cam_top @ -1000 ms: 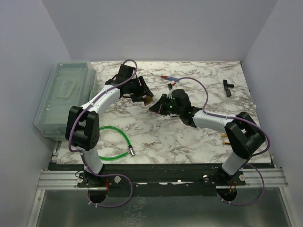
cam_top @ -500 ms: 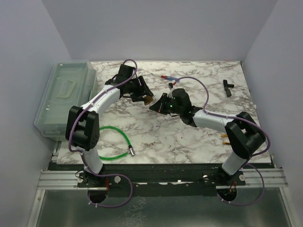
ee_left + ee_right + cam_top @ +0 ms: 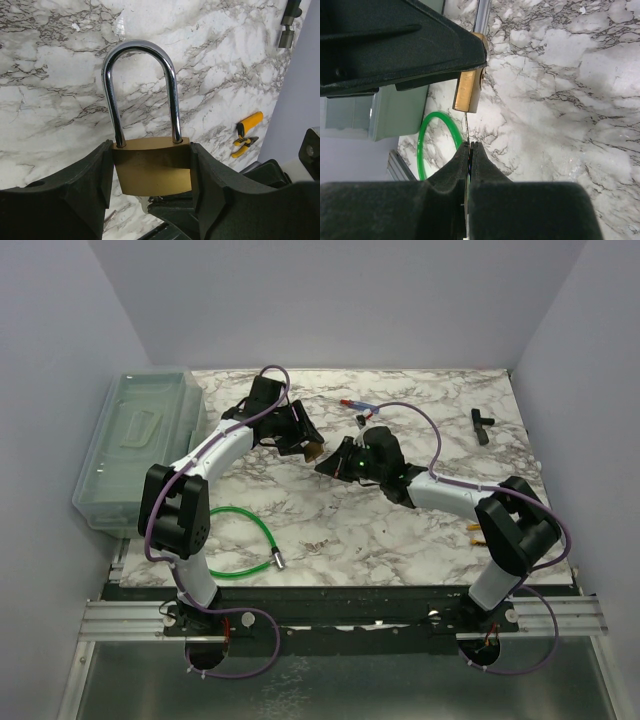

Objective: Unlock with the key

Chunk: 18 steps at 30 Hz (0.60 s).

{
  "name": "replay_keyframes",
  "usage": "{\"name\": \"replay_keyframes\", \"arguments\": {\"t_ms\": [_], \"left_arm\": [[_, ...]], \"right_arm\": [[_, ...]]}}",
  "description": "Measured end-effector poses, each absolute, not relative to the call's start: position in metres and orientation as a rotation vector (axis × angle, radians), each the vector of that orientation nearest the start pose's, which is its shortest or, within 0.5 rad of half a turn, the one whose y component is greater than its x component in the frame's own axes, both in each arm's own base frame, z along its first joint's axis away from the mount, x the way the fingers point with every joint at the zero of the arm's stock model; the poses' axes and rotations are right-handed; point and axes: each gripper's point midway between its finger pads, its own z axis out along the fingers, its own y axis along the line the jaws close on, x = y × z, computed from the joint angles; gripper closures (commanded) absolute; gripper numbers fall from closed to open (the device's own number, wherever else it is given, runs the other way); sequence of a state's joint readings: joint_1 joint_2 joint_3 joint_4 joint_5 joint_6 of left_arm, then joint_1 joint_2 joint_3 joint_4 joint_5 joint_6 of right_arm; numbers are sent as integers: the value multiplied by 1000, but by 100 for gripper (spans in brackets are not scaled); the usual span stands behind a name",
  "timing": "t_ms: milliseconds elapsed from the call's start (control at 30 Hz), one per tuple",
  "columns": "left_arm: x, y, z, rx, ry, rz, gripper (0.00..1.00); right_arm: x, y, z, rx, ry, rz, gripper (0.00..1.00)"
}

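Now left hand (image 3: 150,200) around brass padlock (image 3: 151,165), right hand (image 3: 470,150) pinched on key (image 3: 468,129) beneath.

Open marble table (image 3: 330,530) lies before the arms; a green cable (image 3: 243,542) loops near left, a clear bin (image 3: 140,445) blocks the left edge.

Marble table (image 3: 330,530); green cable (image 3: 240,540); plastic bin (image 3: 140,440)
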<state>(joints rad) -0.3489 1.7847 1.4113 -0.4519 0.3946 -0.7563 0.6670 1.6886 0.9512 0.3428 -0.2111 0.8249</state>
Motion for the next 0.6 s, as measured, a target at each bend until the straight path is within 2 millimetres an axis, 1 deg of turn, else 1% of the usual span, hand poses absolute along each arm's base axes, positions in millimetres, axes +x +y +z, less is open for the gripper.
{"name": "replay_keyframes", "arguments": {"t_ms": [167, 467, 600], "left_arm": [[398, -243, 154, -322, 2523, -948, 100], [401, -236, 168, -332, 2471, -905, 100], [402, -233, 170, -339, 2459, -888, 100]], "right_arm": [[338, 352, 140, 50, 2157, 1161, 100], [343, 358, 151, 92, 2144, 1203, 100], [344, 361, 153, 109, 2144, 1218, 100]]}}
